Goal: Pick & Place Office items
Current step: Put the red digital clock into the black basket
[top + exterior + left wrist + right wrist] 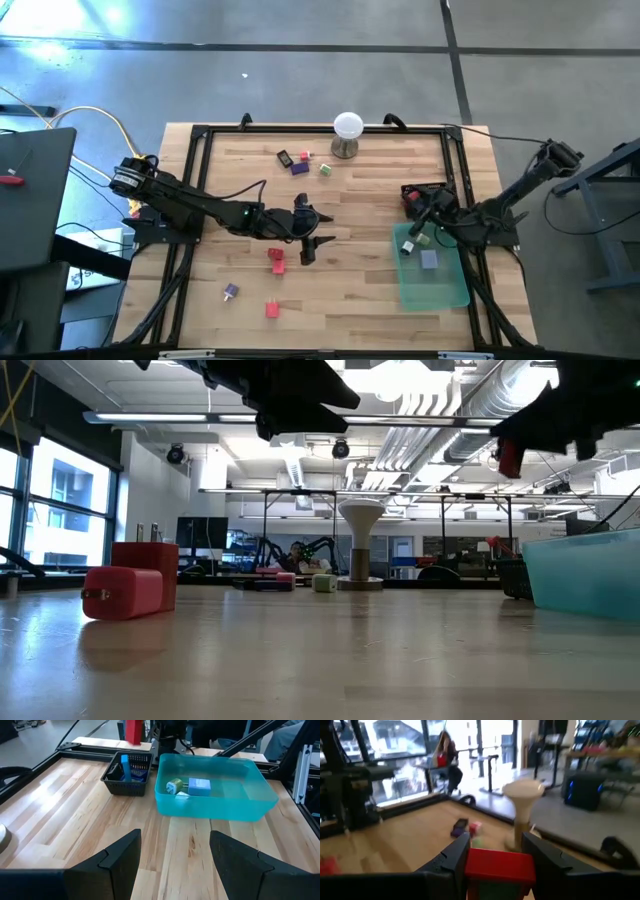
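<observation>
Red piece [499, 864] in right gripper [495, 851]

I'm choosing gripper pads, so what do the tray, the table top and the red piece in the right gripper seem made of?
Tray: translucent teal plastic, probably glossy, since pieces show through its wall. Table top: pale wood planks with visible grain, satin sheen. Red piece in the right gripper: opaque, smooth, blocky, likely plastic.

A grey concrete floor [300, 25] is seen around the wooden table [360, 290], while beyond it an open workshop is lit by ceiling strip lights [400, 380], exposed ducts [450, 430] and tall windows [60, 500].
</observation>
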